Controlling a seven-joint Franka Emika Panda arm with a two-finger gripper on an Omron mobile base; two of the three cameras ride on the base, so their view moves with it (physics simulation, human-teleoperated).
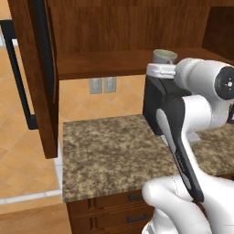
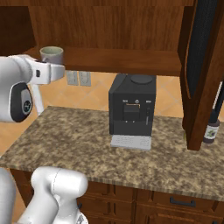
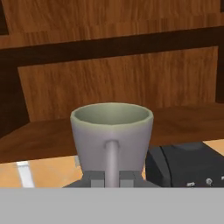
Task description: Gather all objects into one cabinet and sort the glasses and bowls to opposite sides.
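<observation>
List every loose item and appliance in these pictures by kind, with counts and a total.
Grey mug, held at its handle by the pincer in front of the wooden shelf: 1
Black coffee machine on the counter: 1
Dark bottle beside the cupboard door: 1
Total: 3

glossy white rounded arm (image 1: 192, 119), dark grey joint caps, black inner panel along 1 link

1 grey mug (image 3: 111, 138), 1 black coffee machine (image 2: 132, 109), 1 dark bottle (image 2: 211, 130), 1 wooden shelf (image 2: 127, 60), 2 wall outlets (image 1: 102, 85), 1 granite counter (image 2: 87, 144).
</observation>
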